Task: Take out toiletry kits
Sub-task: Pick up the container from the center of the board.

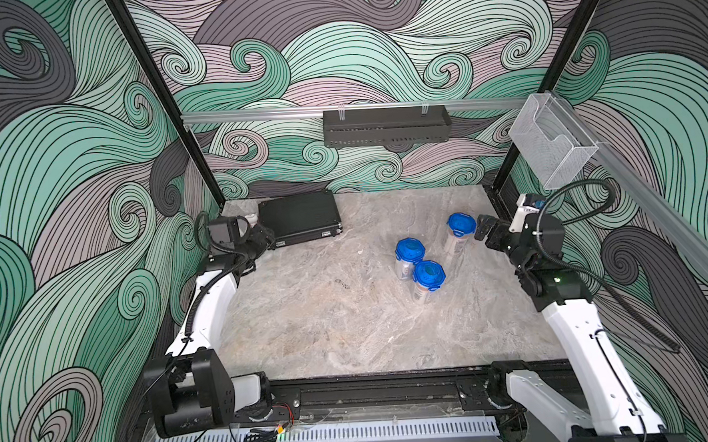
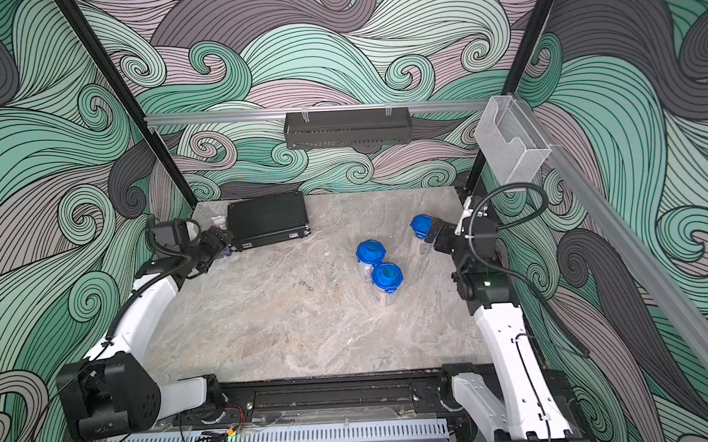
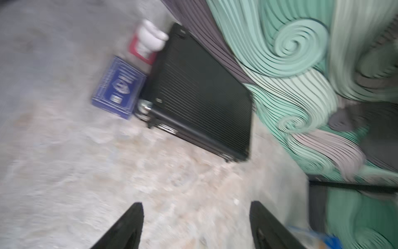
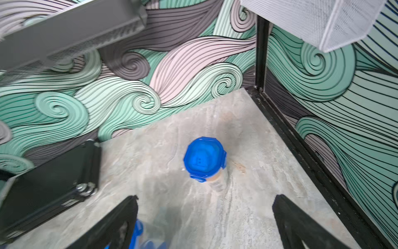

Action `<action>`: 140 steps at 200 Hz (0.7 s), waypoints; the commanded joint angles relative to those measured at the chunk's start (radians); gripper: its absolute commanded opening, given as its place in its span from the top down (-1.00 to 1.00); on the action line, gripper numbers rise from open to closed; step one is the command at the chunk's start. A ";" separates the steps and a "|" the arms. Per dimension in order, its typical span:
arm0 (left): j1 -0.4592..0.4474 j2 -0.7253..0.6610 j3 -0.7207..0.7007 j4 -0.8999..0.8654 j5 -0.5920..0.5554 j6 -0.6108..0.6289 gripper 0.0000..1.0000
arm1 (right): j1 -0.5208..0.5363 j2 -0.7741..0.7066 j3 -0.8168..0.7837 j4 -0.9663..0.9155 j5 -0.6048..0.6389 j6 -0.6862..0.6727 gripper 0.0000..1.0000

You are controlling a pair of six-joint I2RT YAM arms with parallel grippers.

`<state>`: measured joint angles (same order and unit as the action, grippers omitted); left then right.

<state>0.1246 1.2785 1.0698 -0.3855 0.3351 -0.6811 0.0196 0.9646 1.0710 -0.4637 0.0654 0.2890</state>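
Note:
Three clear jars with blue lids [image 1: 409, 252] [image 1: 429, 275] [image 1: 461, 224] stand right of the table's middle, seen in both top views [image 2: 370, 253]. Pale and tan contents show through their walls, too unclear to name, so the toiletry kits are hidden from me. My right gripper [image 1: 482, 227] [image 4: 205, 197] is open, just right of the far jar [image 4: 204, 158] and not touching it. My left gripper [image 1: 267, 241] [image 3: 197, 203] is open over bare table beside the black ribbed case [image 1: 300, 218] [image 3: 198, 97]. The left wrist view is blurred.
A blue box and a red-labelled pump bottle [image 3: 117, 86] with a white head [image 1: 252, 217] lie against the case's left end. A black shelf [image 1: 385, 127] hangs on the back wall and a mesh basket [image 1: 552, 145] on the right rail. The marble table [image 1: 328, 323] is walled on three sides.

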 commanded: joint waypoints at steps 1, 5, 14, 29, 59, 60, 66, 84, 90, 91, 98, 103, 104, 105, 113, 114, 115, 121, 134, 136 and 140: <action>0.001 -0.046 0.107 -0.290 0.321 0.114 -0.44 | 0.023 0.090 0.147 -0.453 -0.186 -0.003 -0.98; 0.001 -0.062 0.118 -0.326 0.330 0.145 -0.44 | 0.035 0.105 0.173 -0.493 -0.205 -0.016 -0.98; 0.001 -0.101 0.131 -0.399 0.337 0.223 -0.45 | 0.068 0.131 0.223 -0.568 -0.230 -0.057 -0.98; -0.005 -0.182 0.128 -0.505 0.246 0.316 -0.45 | 0.138 0.169 0.293 -0.680 -0.252 -0.129 -0.98; -0.069 -0.405 -0.041 -0.393 0.116 0.298 -0.92 | 0.284 0.225 0.333 -0.780 -0.203 -0.260 -0.98; -0.069 -0.412 -0.046 -0.387 0.117 0.298 -0.95 | 0.292 0.227 0.333 -0.784 -0.198 -0.264 -0.98; -0.073 -0.449 -0.080 -0.354 0.127 0.295 -0.97 | 0.323 0.237 0.337 -0.797 -0.169 -0.292 -0.98; -0.090 -0.516 -0.134 -0.312 0.111 0.310 -0.97 | 0.373 0.257 0.336 -0.810 -0.131 -0.366 -0.98; -0.093 -0.528 -0.145 -0.308 0.102 0.314 -0.97 | 0.378 0.264 0.339 -0.810 -0.131 -0.383 -0.98; -0.093 -0.531 -0.147 -0.308 0.100 0.314 -0.97 | 0.379 0.267 0.340 -0.811 -0.134 -0.385 -0.98; -0.100 -0.541 -0.161 -0.305 0.088 0.321 -0.97 | 0.381 0.278 0.341 -0.810 -0.150 -0.412 -0.98; -0.104 -0.548 -0.176 -0.301 0.079 0.323 -0.97 | 0.389 0.287 0.339 -0.811 -0.150 -0.428 -0.98; -0.104 -0.549 -0.178 -0.300 0.077 0.322 -0.97 | 0.391 0.289 0.338 -0.810 -0.149 -0.433 -0.98; -0.105 -0.552 -0.182 -0.298 0.076 0.324 -0.97 | 0.394 0.291 0.337 -0.811 -0.148 -0.437 -0.98; -0.106 -0.558 -0.200 -0.294 0.070 0.315 -0.97 | 0.415 0.309 0.334 -0.812 -0.133 -0.463 -0.98; -0.107 -0.558 -0.200 -0.296 0.070 0.314 -0.97 | 0.417 0.313 0.334 -0.814 -0.131 -0.466 -0.98; -0.108 -0.558 -0.200 -0.297 0.070 0.313 -0.97 | 0.420 0.316 0.335 -0.815 -0.131 -0.469 -0.98; -0.107 -0.557 -0.200 -0.305 0.082 0.315 -0.97 | 0.431 0.333 0.338 -0.820 -0.129 -0.487 -0.98; -0.108 -0.560 -0.206 -0.306 0.111 0.315 -0.97 | 0.444 0.370 0.348 -0.820 -0.121 -0.502 -0.98; -0.108 -0.561 -0.208 -0.305 0.112 0.315 -0.97 | 0.445 0.375 0.350 -0.820 -0.123 -0.504 -0.98; -0.108 -0.564 -0.210 -0.304 0.113 0.315 -0.97 | 0.448 0.387 0.354 -0.820 -0.127 -0.508 -0.98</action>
<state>0.0238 0.7284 0.8604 -0.7078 0.4446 -0.3843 0.4416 1.2968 1.3956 -1.2484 -0.0818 -0.1287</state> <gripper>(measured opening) 0.986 0.990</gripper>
